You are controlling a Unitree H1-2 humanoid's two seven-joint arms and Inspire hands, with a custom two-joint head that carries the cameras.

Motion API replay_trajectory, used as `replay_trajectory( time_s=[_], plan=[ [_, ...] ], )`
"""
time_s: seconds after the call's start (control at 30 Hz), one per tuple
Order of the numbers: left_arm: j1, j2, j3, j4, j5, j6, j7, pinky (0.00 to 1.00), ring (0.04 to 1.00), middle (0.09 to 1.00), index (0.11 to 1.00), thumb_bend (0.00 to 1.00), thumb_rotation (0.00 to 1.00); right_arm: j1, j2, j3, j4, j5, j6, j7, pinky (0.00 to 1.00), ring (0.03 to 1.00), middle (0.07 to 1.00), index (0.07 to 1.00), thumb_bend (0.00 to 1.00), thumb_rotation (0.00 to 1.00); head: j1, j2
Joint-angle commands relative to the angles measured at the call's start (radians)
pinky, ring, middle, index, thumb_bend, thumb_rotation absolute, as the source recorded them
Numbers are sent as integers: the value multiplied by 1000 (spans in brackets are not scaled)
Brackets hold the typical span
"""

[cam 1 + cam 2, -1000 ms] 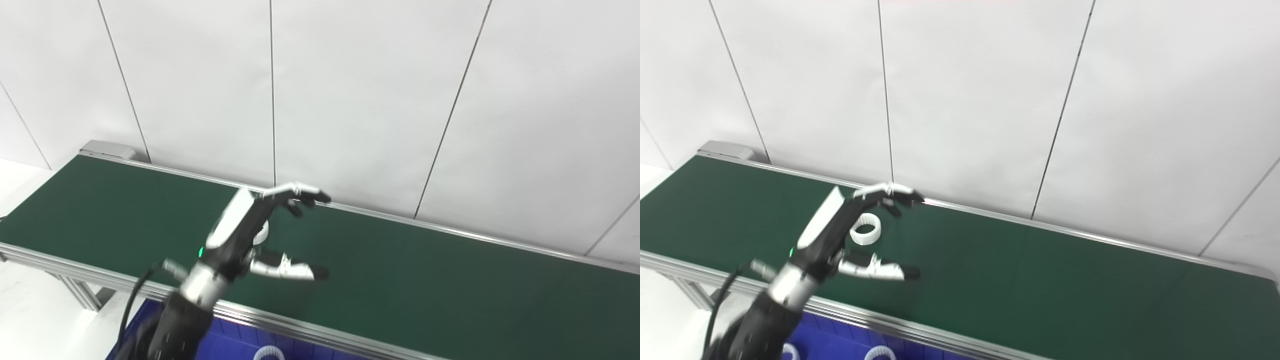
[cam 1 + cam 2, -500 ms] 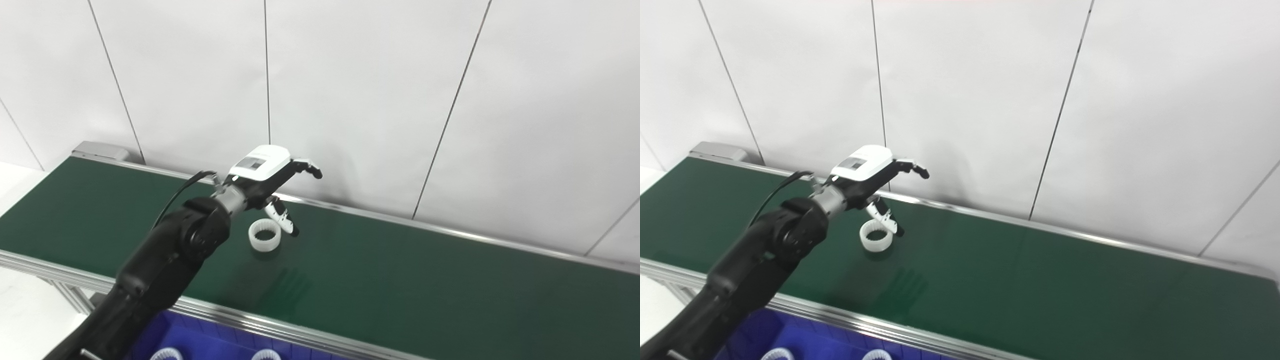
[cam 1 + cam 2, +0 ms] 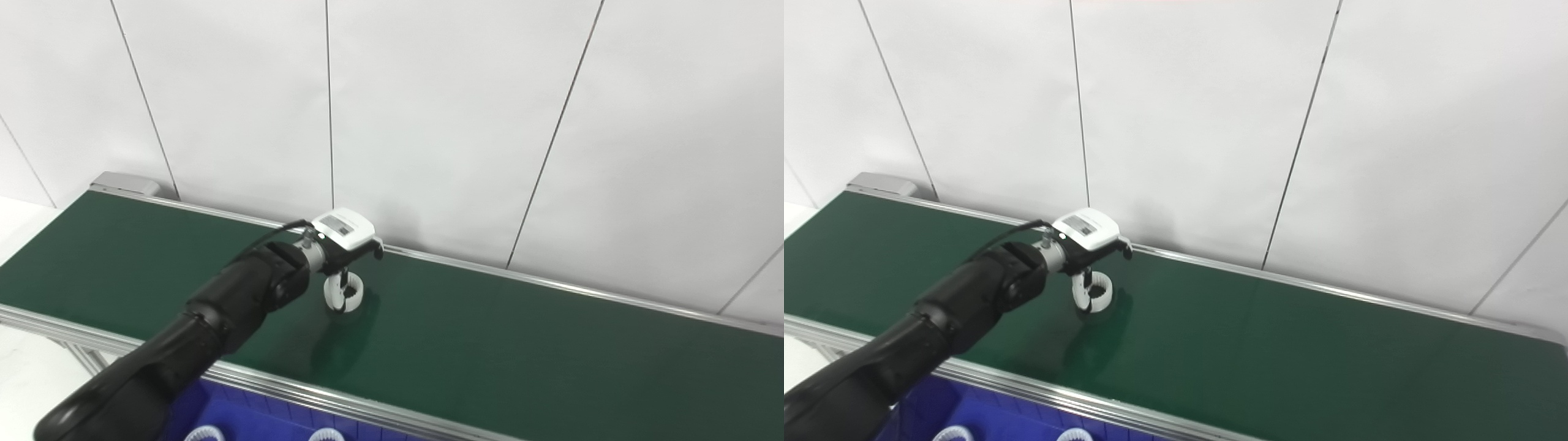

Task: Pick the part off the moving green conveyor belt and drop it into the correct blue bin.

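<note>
A white toothed ring (image 3: 335, 296) is on the green conveyor belt (image 3: 520, 343), near its far rail and left of the middle. My left hand (image 3: 343, 234) reaches over it from the left, back of the hand upward, fingers curled down and still part open around the ring (image 3: 1100, 294). The ring lies flat on the belt, with the thumb in front of it. The hand's body hides most of the fingertips. My right hand is out of both views.
A blue bin (image 3: 263, 419) sits below the belt's near rail at the bottom left, holding white rings (image 3: 202, 433) like the one on the belt. The belt's aluminium rails (image 3: 343, 401) run along both long sides. A white panelled wall stands right behind.
The left hand swung further out over the belt, turned palm down, then dropped onto the ring but has not yet closed on it. The ring drifted right along the belt and still lies flat.
</note>
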Motion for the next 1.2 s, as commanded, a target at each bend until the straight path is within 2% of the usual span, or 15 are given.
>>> replay_trajectory(
  time_s=[0.0, 0.2, 0.43, 0.5, 0.53, 0.57, 0.6, 0.63, 0.67, 0.7, 0.77, 0.83, 0.93, 1.0, 1.17],
  plan=[
    [-60, -5, -6, 6, 23, 16, 35, 732, 778, 814, 761, 1000, 154, 8, 53, 19, -29, -18, -37, -6, 752, 833, 991, 1000, 547, 1000, -1, 2],
    [-50, -32, -22, 35, 43, 51, 79, 718, 759, 801, 752, 1000, 152, 20, 61, 20, -38, -33, -37, -8, 750, 823, 982, 1000, 559, 1000, -15, 9],
    [-42, -77, -12, 160, -1, 30, 199, 672, 695, 743, 707, 1000, 129, 34, 71, 25, -58, -36, -30, -5, 735, 814, 976, 1000, 559, 1000, -30, 24],
    [-41, -88, -21, 202, -6, 13, 237, 631, 624, 684, 662, 955, 106, 40, 76, 26, -67, -39, -25, -4, 727, 802, 970, 1000, 564, 1000, -32, 29],
    [-42, -95, -35, 225, 2, 7, 264, 551, 524, 612, 635, 915, 84, 43, 78, 28, -71, -41, -23, -3, 721, 798, 970, 1000, 565, 1000, -33, 31],
    [-43, -100, -49, 238, 12, 6, 281, 530, 500, 587, 630, 843, 67, 46, 79, 29, -75, -41, -22, -1, 720, 797, 971, 1000, 564, 1000, -34, 33],
    [-45, -103, -64, 247, 21, 7, 294, 489, 455, 539, 619, 702, 34, 48, 79, 30, -77, -41, -22, 1, 718, 797, 972, 1000, 562, 1000, -34, 35],
    [-48, -105, -76, 253, 23, 9, 302, 447, 413, 513, 609, 630, 17, 50, 80, 31, -79, -41, -22, 2, 716, 797, 973, 1000, 562, 1000, -34, 35],
    [-56, -109, -102, 258, 41, 23, 289, 425, 392, 499, 605, 594, 8, 51, 80, 32, -80, -38, -19, 4, 714, 797, 974, 1000, 561, 1000, -35, 36],
    [-63, -112, -121, 262, 53, 33, 280, 412, 387, 493, 539, 553, 3, 52, 82, 31, -80, -38, -18, 7, 714, 801, 974, 1000, 573, 1000, -35, 37],
    [-76, -120, -140, 263, 43, 37, 244, 400, 404, 454, 518, 529, 0, 56, 87, 30, -84, -35, -11, 13, 717, 808, 976, 1000, 587, 1000, -35, 38],
    [-82, -128, -130, 263, 8, 30, 208, 476, 474, 460, 512, 525, 0, 57, 90, 31, -86, -39, -11, 13, 711, 811, 976, 1000, 593, 1000, -39, 40],
    [-85, -141, -109, 259, -40, 16, 165, 492, 478, 462, 507, 525, 0, 62, 97, 33, -94, -43, -8, 11, 706, 805, 974, 1000, 591, 1000, -47, 48],
    [-81, -144, -104, 245, -53, 12, 153, 438, 425, 440, 506, 524, 0, 66, 100, 34, -102, -45, -2, 12, 705, 801, 973, 1000, 599, 1000, -49, 51],
    [-78, -146, -133, 200, -33, 31, 109, 247, 290, 470, 489, 526, 0, 71, 102, 34, -109, -51, 2, 15, 696, 789, 965, 1000, 605, 1000, -49, 56]
  ],
)
